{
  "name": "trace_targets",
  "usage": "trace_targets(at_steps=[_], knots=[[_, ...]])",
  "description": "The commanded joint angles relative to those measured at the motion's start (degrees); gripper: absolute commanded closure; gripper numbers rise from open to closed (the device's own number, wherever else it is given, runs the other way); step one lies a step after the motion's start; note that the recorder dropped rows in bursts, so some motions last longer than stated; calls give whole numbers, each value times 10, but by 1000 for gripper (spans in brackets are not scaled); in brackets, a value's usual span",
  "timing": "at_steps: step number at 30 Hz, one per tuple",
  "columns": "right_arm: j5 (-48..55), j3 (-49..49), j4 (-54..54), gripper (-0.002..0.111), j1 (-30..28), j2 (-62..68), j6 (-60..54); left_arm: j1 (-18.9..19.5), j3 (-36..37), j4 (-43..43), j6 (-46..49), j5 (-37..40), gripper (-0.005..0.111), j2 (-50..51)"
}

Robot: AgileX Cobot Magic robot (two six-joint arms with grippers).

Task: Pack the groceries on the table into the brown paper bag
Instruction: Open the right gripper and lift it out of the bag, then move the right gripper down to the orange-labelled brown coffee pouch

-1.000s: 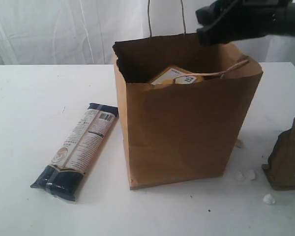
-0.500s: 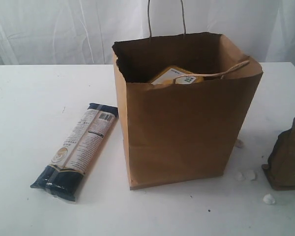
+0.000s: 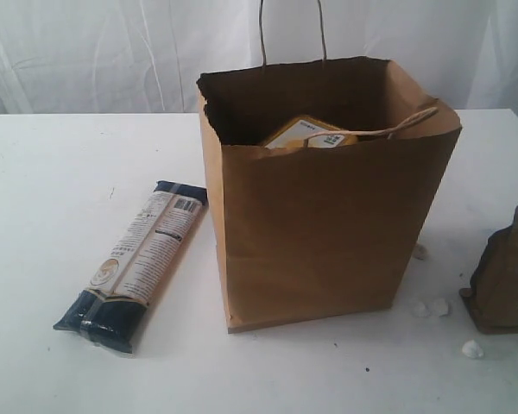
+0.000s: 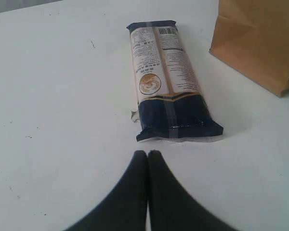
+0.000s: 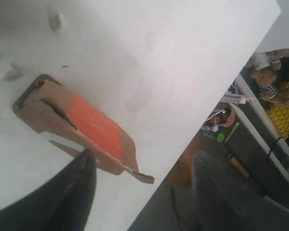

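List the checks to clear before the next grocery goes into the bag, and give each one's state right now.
1. Brown paper bag upright, mouth open: ok.
2. Front twine handle clear of the mouth: not ok, it droops across the opening.
3. Room inside the bag: cannot tell; a yellow-labelled item sits near the rim.
4. Pasta packet lying flat, apart from the bag: ok.
5. Left gripper ready to grasp the packet: not ok, it is shut, just short of the packet's dark end.
6. Right gripper open near the pouch: ok.
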Motion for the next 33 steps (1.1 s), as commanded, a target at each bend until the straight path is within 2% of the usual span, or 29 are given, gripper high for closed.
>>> trace_targets(at_steps=[1,17,33], knots=[[12,-2,-5,43,-4,7,-35,1,2,-3,0,2,107,-2],[72,19,-7,42,-4,-16,-62,1,2,-3,0,2,107,-2],[-47,61,1,42,-12,85,-99,1,2,-3,0,2,107,-2]])
